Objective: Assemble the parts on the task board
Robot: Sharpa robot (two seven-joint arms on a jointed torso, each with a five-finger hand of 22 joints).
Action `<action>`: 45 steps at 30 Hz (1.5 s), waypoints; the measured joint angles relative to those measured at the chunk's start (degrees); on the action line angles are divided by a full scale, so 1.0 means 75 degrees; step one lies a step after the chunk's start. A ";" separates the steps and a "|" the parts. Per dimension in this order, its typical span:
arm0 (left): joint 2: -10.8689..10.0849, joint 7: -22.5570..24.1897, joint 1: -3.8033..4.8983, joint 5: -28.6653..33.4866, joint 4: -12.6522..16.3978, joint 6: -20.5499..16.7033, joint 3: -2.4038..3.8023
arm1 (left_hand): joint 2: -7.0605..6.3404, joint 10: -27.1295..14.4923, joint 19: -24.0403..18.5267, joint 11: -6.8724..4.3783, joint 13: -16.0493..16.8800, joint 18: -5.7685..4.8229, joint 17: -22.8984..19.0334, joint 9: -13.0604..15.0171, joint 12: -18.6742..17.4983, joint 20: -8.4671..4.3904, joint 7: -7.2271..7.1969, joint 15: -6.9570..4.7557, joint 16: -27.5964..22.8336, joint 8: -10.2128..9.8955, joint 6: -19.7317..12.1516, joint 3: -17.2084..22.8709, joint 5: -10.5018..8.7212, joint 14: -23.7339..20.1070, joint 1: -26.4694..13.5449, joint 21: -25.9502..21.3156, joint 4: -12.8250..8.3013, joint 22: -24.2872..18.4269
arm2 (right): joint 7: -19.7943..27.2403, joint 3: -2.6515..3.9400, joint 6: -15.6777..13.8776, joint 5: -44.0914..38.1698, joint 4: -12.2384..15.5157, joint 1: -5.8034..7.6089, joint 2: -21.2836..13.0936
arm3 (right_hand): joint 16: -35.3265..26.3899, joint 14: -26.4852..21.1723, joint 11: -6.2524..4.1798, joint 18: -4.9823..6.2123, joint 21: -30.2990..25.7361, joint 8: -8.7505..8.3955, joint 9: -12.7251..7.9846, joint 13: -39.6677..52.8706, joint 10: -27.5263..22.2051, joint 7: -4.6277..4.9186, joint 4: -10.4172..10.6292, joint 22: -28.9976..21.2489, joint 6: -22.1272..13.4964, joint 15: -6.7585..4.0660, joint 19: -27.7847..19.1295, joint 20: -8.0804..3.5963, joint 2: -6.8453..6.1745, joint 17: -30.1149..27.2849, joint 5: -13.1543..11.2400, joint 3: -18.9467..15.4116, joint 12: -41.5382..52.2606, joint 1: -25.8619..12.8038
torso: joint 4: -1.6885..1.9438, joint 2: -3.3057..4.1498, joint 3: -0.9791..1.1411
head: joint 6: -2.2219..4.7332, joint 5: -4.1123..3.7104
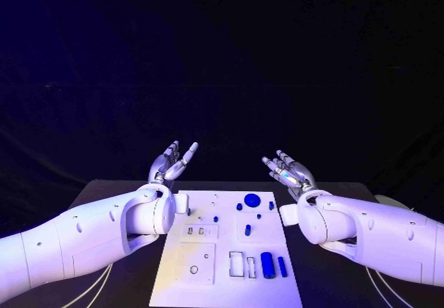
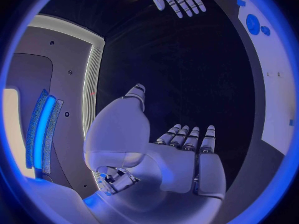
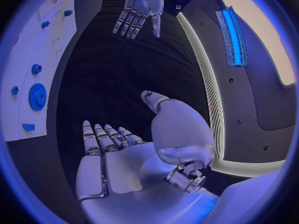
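Observation:
The white task board (image 1: 208, 273) lies in the middle of the black table. Blue parts are on it: a round gear (image 1: 251, 199) near its far edge, small pieces (image 1: 248, 229) at its centre, and a long cylinder (image 1: 267, 265) near the front right. My left hand (image 1: 172, 162) is raised beyond the board's far left corner, fingers spread, holding nothing. My right hand (image 1: 289, 169) is raised beyond the far right corner, also spread and empty. The left wrist view shows the left hand's palm (image 2: 168, 159) and the gear (image 2: 253, 24); the right wrist view shows the right hand's palm (image 3: 124, 164) and the gear (image 3: 37, 96).
The black table (image 1: 120, 192) extends to both sides of the board. White rectangular blocks (image 1: 239, 263) stand beside the cylinder. A dark curtain hangs behind the table.

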 measured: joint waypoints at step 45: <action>-0.1553 0.0087 0.0518 0.0148 0.2047 0.0947 0.0001 | -0.0048 0.7604 0.6847 0.0420 0.0449 0.0825 0.1965 0.1273 0.1078 -0.0412 0.0640 -0.0115 0.2677 0.2048 0.5829 0.1256 0.0009 0.7452 0.2736 0.2783 0.0050 0.0919 | -0.2354 -0.0189 0.1795 -0.8672 -0.0672 0.1242 0.0034 | 0.3714 0.9963 -0.1273 0.0949 0.3977 0.2415 0.1522 0.0586 0.8831 0.0372 -0.1454 0.1743 0.6968 -0.1859 0.7538 -0.1200 -0.1259 0.2300 -0.0207 0.0649 0.0874 0.1764 | 0.0308 0.1057 -0.0111 | -0.0035 -0.0393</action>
